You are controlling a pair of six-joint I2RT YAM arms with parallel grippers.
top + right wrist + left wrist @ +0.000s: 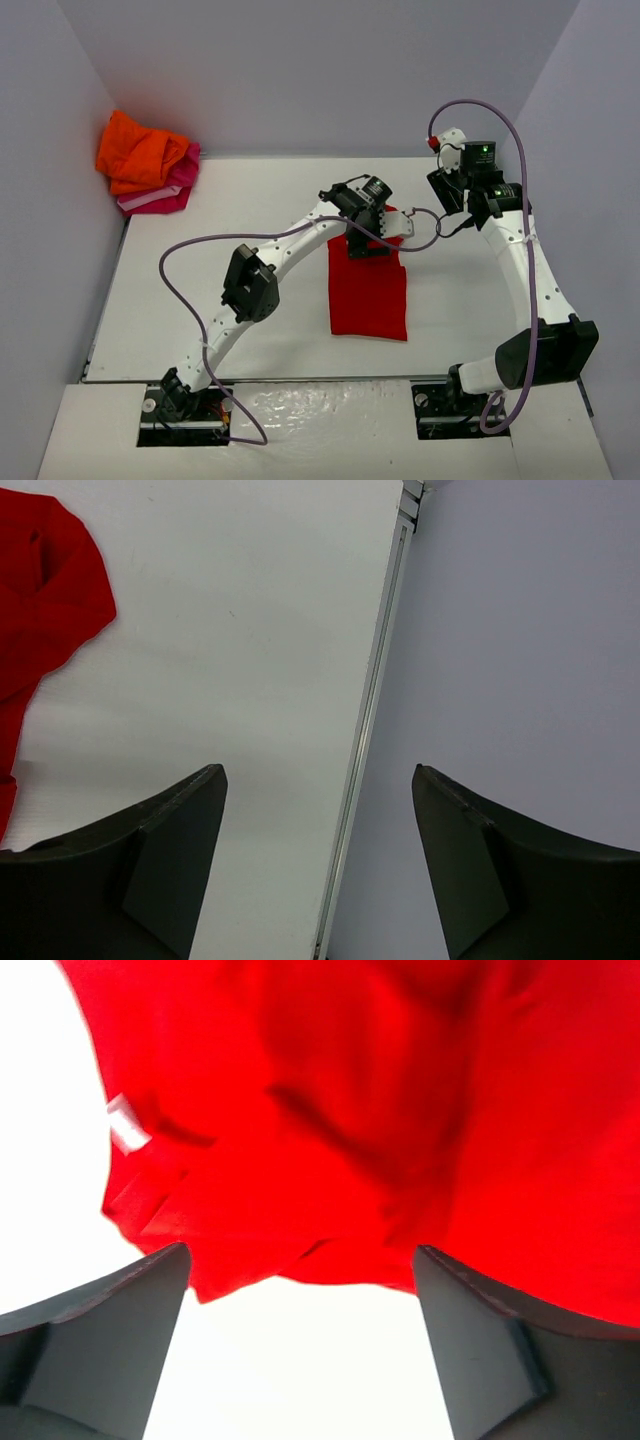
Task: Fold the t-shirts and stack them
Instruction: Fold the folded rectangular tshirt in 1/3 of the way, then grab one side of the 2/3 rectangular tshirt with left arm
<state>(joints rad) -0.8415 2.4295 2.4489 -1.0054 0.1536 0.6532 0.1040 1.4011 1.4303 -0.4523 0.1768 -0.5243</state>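
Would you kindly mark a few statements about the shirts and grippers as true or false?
1. The red cloth t-shirt lies folded on the white table. True.
2. The orange cloth t-shirt sits atop the pink cloth t-shirt in the far left corner. True.
3. The left gripper is clamped on the red cloth t-shirt. False: its jaws stand open.
4. The right gripper holds the pink cloth t-shirt. False: it is open and empty.

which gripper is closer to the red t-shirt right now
Left. The left gripper hangs open over the far end of the red t-shirt. The right gripper, also open, is off to its right, by the table edge.
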